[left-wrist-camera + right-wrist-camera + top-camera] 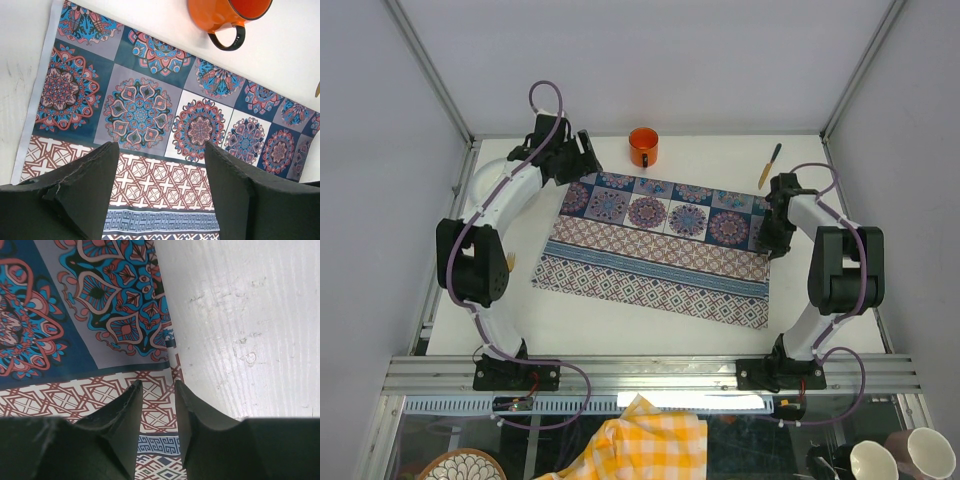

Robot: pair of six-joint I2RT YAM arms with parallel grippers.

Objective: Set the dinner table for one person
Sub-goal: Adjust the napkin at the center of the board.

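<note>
The white dinner table [650,325] carries a blue-and-purple patterned cloth [660,250], spread flat at its middle. My left gripper [582,160] hovers over the cloth's back left corner. In the left wrist view it [160,147] is open wide, with only cloth [150,100] showing between the fingers. My right gripper [772,228] is low at the cloth's right edge. In the right wrist view its jaws [157,382] stand a narrow gap apart over the cloth's border [75,315], with bare table [240,315] beside them and nothing pinched.
An orange mug [643,147] stands behind the cloth, its black handle seen in the left wrist view [220,15]. A black-handled knife [770,165] lies at the back right. A white round plate rim [485,178] shows under the left arm. Aluminium rails frame the table.
</note>
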